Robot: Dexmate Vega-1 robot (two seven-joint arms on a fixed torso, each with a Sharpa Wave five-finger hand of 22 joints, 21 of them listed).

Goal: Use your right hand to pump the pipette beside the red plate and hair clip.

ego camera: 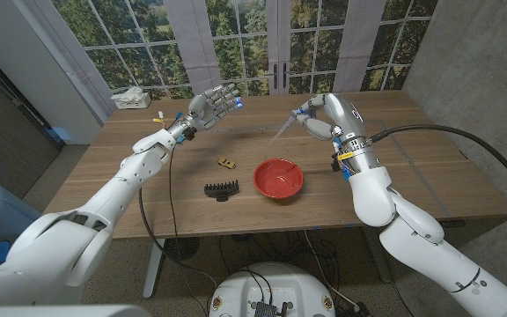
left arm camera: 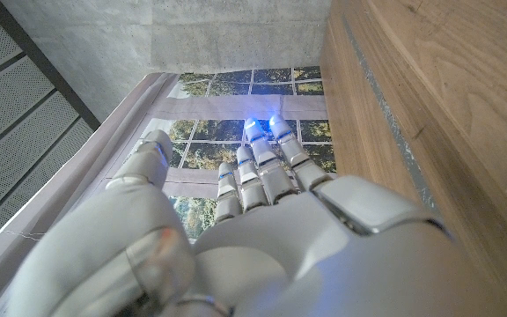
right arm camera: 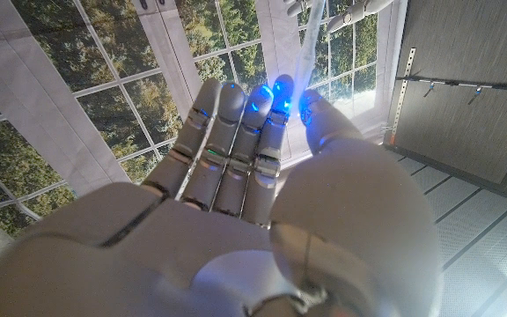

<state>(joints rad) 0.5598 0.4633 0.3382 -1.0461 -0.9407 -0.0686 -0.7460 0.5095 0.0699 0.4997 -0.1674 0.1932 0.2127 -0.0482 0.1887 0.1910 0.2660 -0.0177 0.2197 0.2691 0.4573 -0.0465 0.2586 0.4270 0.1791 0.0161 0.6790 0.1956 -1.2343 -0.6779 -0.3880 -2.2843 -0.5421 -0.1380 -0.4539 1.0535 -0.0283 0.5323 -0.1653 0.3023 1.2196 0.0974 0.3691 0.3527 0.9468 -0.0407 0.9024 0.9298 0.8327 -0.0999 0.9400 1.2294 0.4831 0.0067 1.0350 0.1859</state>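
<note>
right hand (ego camera: 318, 117) pinches pipette (ego camera: 285, 128) aloft, bulb end at fingers | long axis slants toward left hand (ego camera: 216, 106) | left hand empty, fingers apart, above worktop (ego camera: 429, 185)

Right hand (ego camera: 320, 117): smooth glossy white plastic shell. Pipette (ego camera: 285, 129) in its fingers: translucent, probably plastic. Below it, red plate (ego camera: 279, 179) glossy; hair clip (ego camera: 222, 188) matt black; table (ego camera: 429, 167) matt wood

Head cam high over table (ego camera: 412, 189), wrist cams close, facing windows (ego camera: 236, 40)
</note>
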